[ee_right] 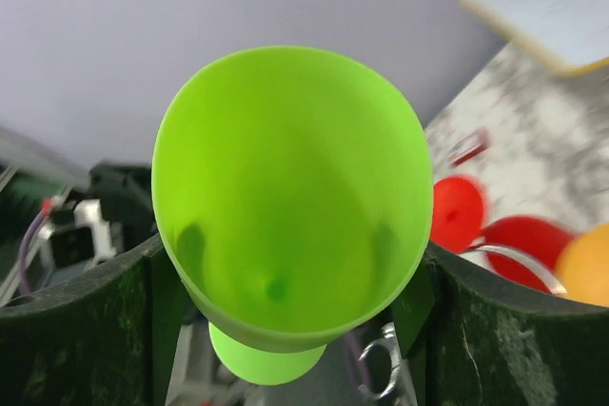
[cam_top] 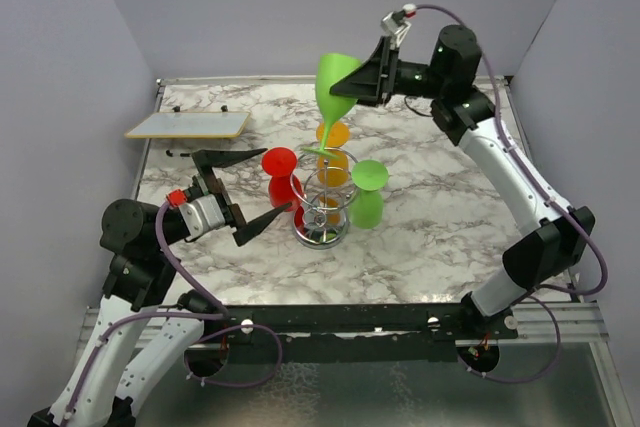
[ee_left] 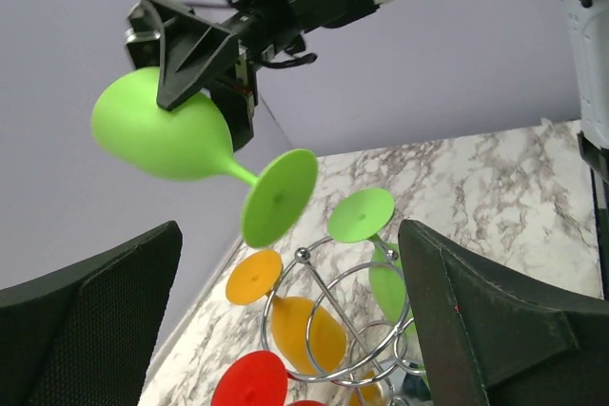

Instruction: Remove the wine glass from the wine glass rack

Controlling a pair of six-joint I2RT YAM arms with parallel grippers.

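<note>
My right gripper (cam_top: 352,82) is shut on the bowl of a lime green wine glass (cam_top: 333,87) and holds it in the air above the chrome wire rack (cam_top: 322,209). The glass fills the right wrist view (ee_right: 290,197), bowl open toward the camera. In the left wrist view the held glass (ee_left: 166,130) hangs tilted above the rack (ee_left: 333,330). An orange glass (cam_top: 334,162), a red glass (cam_top: 281,177) and a second green glass (cam_top: 368,192) still hang on the rack. My left gripper (cam_top: 240,192) is open and empty just left of the rack.
A flat tan-edged white board (cam_top: 187,125) lies at the back left of the marble tabletop (cam_top: 450,227). Grey walls close in the back and both sides.
</note>
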